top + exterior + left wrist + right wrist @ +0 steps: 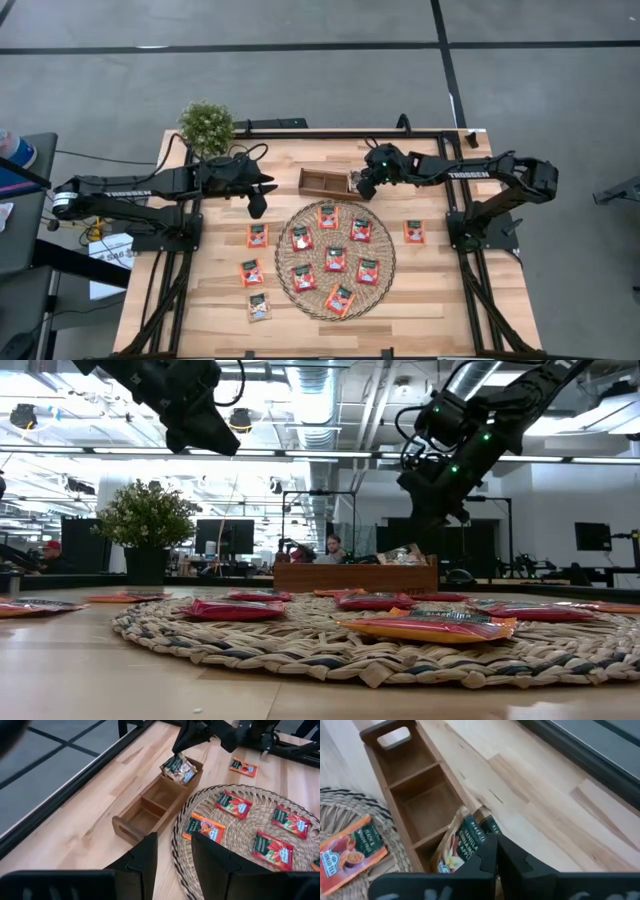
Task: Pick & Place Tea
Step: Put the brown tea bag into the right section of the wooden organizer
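While the right gripper [492,851] pinches a pale beige-green tea sachet [462,840] with closed fingers over the end slot of the brown wooden three-slot tray [410,780], a tilted release could leave it straddling the rim. Left gripper [172,857] hovers half-open, empty, near the tray's other end.

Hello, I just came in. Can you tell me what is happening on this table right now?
The robot is sorting tea sachets into a wooden tray. The right tool is shut on a pale sachet and holds it in the tray's end slot nearest that arm; the other two slots look empty. The left tool hovers open, holding nothing, beside the round woven mat. Red-orange sachets lie on the mat, and a few more on the table around it.
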